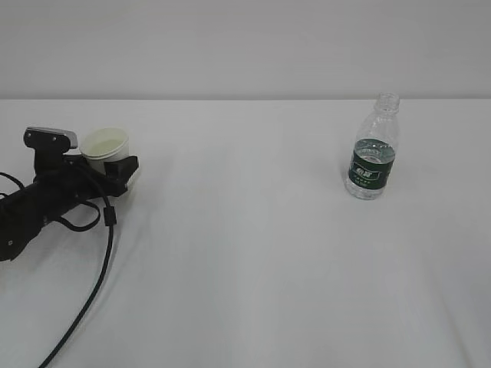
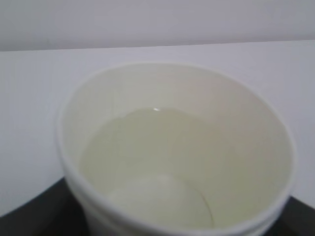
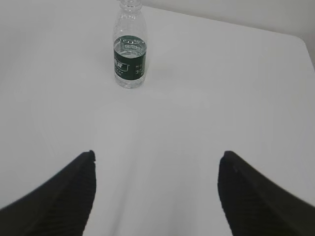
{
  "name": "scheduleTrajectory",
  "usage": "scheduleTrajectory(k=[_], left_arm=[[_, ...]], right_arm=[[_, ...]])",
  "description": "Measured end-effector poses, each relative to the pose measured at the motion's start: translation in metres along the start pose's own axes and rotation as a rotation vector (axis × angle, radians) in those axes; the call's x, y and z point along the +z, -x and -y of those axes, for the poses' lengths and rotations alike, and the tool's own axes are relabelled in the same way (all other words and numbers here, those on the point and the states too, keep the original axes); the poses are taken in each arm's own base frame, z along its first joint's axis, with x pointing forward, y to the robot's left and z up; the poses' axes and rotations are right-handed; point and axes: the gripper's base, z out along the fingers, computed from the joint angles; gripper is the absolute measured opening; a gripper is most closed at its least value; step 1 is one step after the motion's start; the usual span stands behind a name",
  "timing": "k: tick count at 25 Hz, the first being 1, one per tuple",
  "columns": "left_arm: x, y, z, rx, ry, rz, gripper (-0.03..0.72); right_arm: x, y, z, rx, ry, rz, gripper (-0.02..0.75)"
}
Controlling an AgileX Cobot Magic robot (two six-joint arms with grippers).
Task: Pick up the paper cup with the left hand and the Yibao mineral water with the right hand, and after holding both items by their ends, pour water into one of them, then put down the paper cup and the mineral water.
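The paper cup (image 1: 105, 143) stands upright on the white table at the far left, with clear water (image 2: 147, 162) in its bottom. My left gripper (image 1: 115, 162) lies low around it, a black finger on either side close to the cup's wall; the jaws look open and the cup (image 2: 172, 147) fills the left wrist view. The Yibao mineral water (image 1: 374, 157) stands upright and capless at the right, water up to its green label. My right gripper (image 3: 157, 155) is open and empty, well back from the bottle (image 3: 130, 54), and out of the exterior view.
The white table (image 1: 245, 253) stretches between cup and bottle. My left arm's black cable (image 1: 92, 284) trails toward the front edge. A pale wall rises behind the table's far edge.
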Motion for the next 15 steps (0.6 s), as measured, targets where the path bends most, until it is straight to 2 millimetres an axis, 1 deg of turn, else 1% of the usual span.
scheduleTrajectory(k=[8,15], left_arm=[[-0.012,-0.011,0.003,-0.023,0.003,-0.05,0.559],[-0.017,-0.009,0.006,-0.017,-0.017,-0.058,0.561]], right_arm=[[0.0,0.0,0.0,0.0,0.0,0.0,0.585],[0.0,0.0,0.0,0.0,0.0,0.0,0.585]])
